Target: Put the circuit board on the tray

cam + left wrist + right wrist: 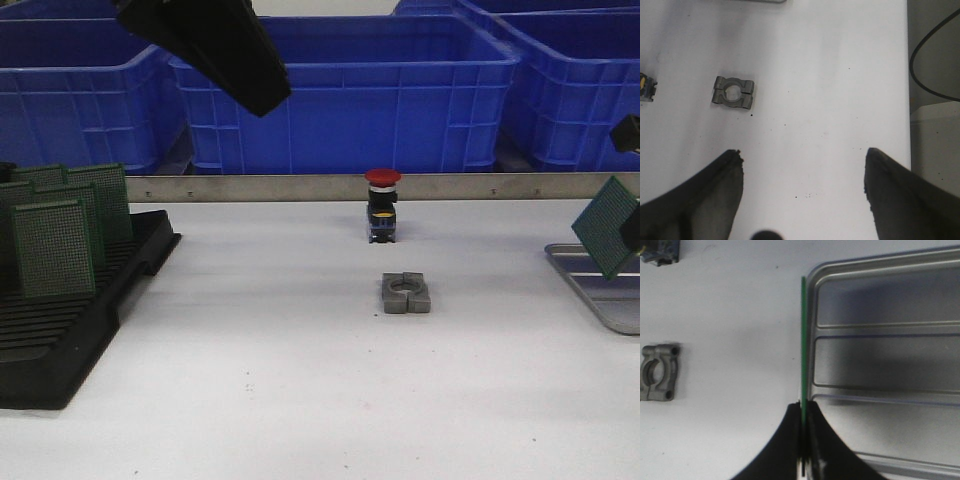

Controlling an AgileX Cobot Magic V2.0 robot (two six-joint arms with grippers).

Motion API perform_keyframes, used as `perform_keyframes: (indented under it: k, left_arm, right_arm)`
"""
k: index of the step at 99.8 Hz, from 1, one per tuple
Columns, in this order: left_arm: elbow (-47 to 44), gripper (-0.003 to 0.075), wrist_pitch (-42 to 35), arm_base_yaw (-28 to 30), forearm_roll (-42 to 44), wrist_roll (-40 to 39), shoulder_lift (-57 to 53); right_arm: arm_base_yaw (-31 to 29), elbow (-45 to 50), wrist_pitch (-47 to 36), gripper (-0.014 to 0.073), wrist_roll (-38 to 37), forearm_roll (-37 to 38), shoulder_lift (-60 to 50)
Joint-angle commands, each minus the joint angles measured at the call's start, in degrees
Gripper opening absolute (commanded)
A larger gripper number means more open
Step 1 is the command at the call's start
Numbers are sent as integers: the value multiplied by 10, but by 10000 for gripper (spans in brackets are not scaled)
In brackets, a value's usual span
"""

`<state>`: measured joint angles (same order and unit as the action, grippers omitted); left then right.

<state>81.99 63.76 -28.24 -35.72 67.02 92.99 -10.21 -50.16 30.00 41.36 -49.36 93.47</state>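
Two pincers — right (803,450) clamping circuit board (803,340) edge-on over tray (880,390), left (802,175) agape, empty.

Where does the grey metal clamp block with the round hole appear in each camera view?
Front view: clamp block at table centre, in front of the red push button.
Left wrist view: clamp block, upper left.
Right wrist view: clamp block, left edge.
Shared landmark: the button lies just beyond it.

A white worktop (280,380) fills the front view under soft, even light. Along its 12 o'clock edge runs a metal strip (300,187), and behind that stand big blue plastic bins (340,100).
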Motion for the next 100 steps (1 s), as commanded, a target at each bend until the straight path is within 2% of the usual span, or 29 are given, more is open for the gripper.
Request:
perform_keyframes:
  k: [1, 5, 15, 20, 25, 29, 76, 100]
  left_arm:
    - [19, 481, -14, -3, -25, -1, -26]
    - [19, 481, -14, -3, -25, -1, -26]
    - [19, 481, -14, -3, -9, -1, -26]
    - [19, 481, -14, -3, 10, -1, -26]
    - [19, 481, -15, 1, 33, -8, -26]
    - [19, 481, -15, 7, 50, -15, -26]
    - [9, 481, -7, 149, 164, -25, -25]
    - [-3, 481, -13, 167, 205, -7, 18]
  right_arm:
    - [-4, -20, -21, 18, 9, -14, -12]
    - [-4, -20, -21, 94, 9, -14, -8]
    - [-4, -20, -34, 406, 9, -14, -6]
    - [-4, -20, -45, 533, 9, -14, -7]
    - [-4, -20, -55, 628, 9, -12, -9]
    - [-4, -20, -61, 659, 9, -9, -12]
    - [-4, -21, -62, 644, 9, -6, -18]
    - [-4, -21, -62, 644, 9, -6, -18]
